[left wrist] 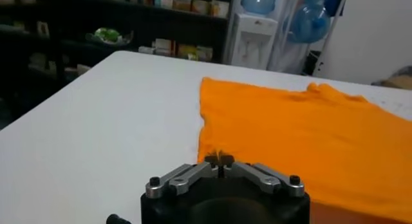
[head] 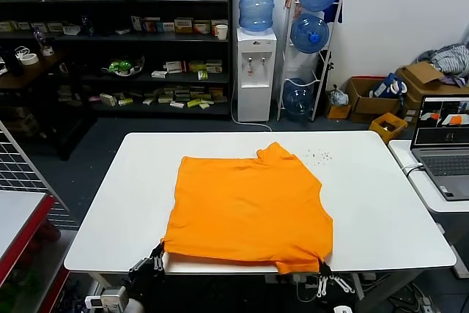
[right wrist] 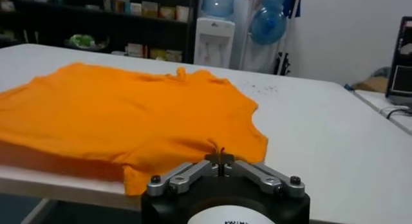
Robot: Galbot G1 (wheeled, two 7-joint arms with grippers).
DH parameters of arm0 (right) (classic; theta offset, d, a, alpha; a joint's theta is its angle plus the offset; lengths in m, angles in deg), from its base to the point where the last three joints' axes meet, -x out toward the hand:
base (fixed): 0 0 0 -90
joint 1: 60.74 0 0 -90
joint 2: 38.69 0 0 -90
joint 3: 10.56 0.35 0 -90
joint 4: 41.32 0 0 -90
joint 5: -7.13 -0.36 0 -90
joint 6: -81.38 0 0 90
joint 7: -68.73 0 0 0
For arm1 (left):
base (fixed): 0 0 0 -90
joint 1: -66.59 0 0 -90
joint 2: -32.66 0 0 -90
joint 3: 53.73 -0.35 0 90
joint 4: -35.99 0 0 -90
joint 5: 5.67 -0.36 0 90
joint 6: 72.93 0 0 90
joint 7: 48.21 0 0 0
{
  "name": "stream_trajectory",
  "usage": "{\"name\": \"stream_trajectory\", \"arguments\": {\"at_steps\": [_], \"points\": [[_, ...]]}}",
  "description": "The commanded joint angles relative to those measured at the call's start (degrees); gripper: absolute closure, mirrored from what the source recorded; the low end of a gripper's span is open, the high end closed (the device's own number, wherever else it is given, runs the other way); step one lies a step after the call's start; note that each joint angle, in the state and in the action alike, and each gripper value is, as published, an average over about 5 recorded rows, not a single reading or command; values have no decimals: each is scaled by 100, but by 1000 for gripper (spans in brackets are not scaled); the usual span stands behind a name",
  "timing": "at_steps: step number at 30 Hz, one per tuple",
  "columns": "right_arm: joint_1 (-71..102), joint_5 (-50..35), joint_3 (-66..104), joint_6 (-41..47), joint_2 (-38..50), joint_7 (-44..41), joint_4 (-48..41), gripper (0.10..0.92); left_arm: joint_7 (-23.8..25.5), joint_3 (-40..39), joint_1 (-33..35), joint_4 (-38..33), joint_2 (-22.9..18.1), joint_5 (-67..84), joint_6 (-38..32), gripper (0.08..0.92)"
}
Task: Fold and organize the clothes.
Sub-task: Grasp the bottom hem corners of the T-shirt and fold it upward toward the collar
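1. Orange cotton is what both grippers are pinching: the left gripper (left wrist: 220, 159) is clamped on the near left hem corner of the bright orange short-sleeved T-shirt (head: 249, 207), and the right gripper (right wrist: 220, 159) is clamped on the near right corner. Both sit right at the near edge of the white rectangular table (head: 110, 218), where the near side droops just over the lip.
2. From the head view the shirt lies roughly flat in the middle of the table, hem to the left, collar end to the right. One sleeve lies at the near right, and a bump of fabric sticks up at the far right. No lettering shows, so the print is probably face down.
3. Best guess for the step: carry the near side up and over toward the far side to halve the shirt. To do it clean, both arms should lift together at the same height and keep the near side taut between them, or the fold goes crooked.
4. Lay the near side down square on the far edge before letting go. Dragging low would bunch the layer underneath.
5. Further back there's a grey laptop (head: 443, 148) on a side table to the right, well apart from the shirt, then a white water dispenser (head: 254, 71) and dark shelves.
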Motion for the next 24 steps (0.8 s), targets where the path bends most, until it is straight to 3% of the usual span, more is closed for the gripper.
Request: {"name": "stream_trajectory", "arguments": {"at_steps": [1,10,24], "points": [[-1224,-821,-29,180,450,240,-274,901,-26,-237,-1612,789,0,176,-372,902],[-2533,-1678,-378,787,826,437,-1029,901,-233,-660,-2591,1705,-6,168,-80,902],[-3730,-2202,-1097,1042,999,466,-1975,901,-348,-995,-3074,2384,-60,96,257,901]]}}
